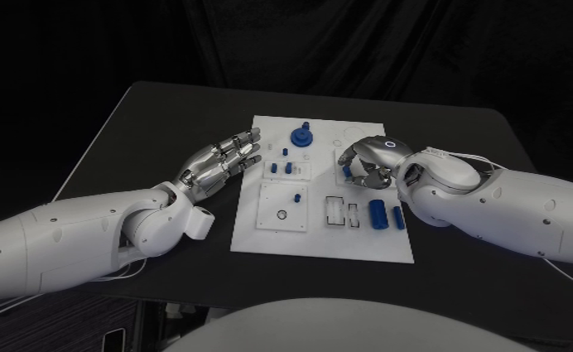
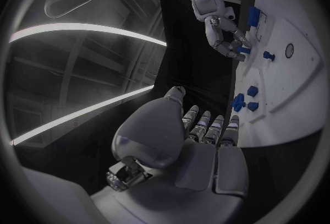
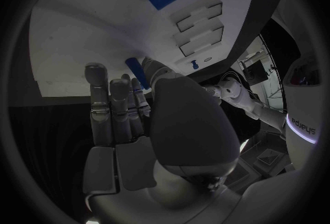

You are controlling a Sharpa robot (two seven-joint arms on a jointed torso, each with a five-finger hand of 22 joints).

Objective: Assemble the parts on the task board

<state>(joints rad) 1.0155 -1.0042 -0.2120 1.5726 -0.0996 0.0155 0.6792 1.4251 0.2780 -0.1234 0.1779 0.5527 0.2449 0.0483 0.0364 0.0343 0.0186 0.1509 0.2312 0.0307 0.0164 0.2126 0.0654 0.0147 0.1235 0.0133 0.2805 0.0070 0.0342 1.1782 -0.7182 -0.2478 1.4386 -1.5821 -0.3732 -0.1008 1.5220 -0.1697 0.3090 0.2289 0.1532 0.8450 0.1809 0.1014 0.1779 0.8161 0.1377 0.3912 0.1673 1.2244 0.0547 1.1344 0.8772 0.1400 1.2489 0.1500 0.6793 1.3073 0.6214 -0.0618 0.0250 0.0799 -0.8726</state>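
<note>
A: Right robot hand?
B: Over the board's right side, fingers curled down around a small blue part.
A: Left robot hand?
B: Fingers spread, holding nothing, beside the board's left edge.
A: Other parts?
B: Blue knob at far end; two blue bars near right edge. Board mid-bench.

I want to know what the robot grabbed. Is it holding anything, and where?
The right hand has its fingers around a small blue part on the board's right side, but hasn't gripped it yet. The left hand holds nothing.

White arms, silver hands — jointed metal fingers
</note>
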